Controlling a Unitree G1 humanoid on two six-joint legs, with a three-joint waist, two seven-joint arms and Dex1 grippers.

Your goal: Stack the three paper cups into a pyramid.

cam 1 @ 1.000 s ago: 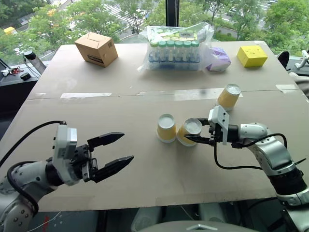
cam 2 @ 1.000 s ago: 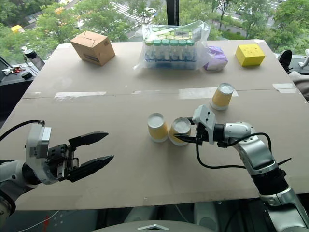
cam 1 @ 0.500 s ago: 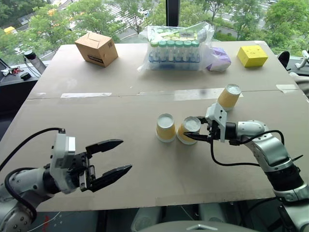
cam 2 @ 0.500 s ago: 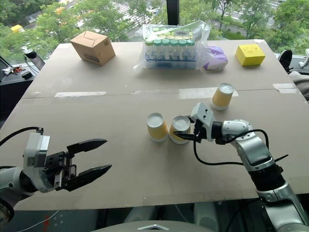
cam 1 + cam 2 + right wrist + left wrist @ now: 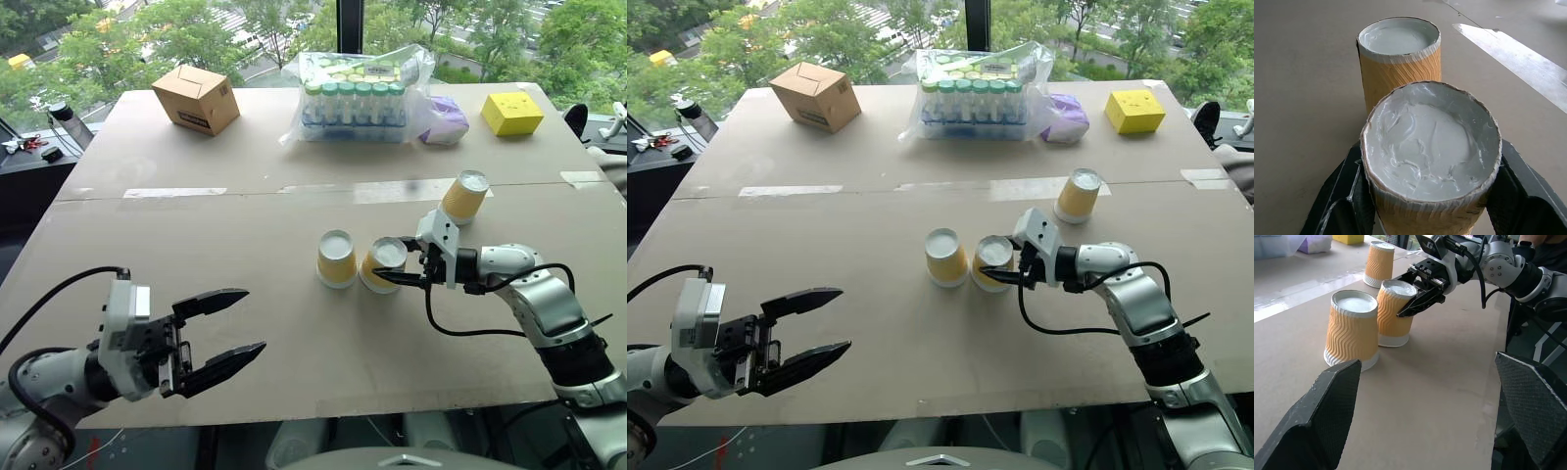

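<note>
Three yellow-orange paper cups stand upside down on the brown table. One cup [image 5: 336, 259] is upright near the middle. Just right of it, a second cup [image 5: 382, 265] stands close to the first, and my right gripper [image 5: 390, 274] is shut on it, one black finger [image 5: 1342, 196] on each side. The third cup [image 5: 464, 196] stands apart, behind the right gripper. My left gripper [image 5: 253, 319] hangs open and empty over the table's near left part, well clear of the cups. In the left wrist view, the held cup [image 5: 1393, 313] stands close beside its neighbour [image 5: 1352, 328].
Along the table's [image 5: 294, 372] far edge are a brown cardboard box [image 5: 196, 98], a clear bag of green-capped vials [image 5: 355, 98], a purple packet [image 5: 446, 119] and a yellow box [image 5: 510, 113]. Tape strips [image 5: 174, 193] mark the seam across the middle.
</note>
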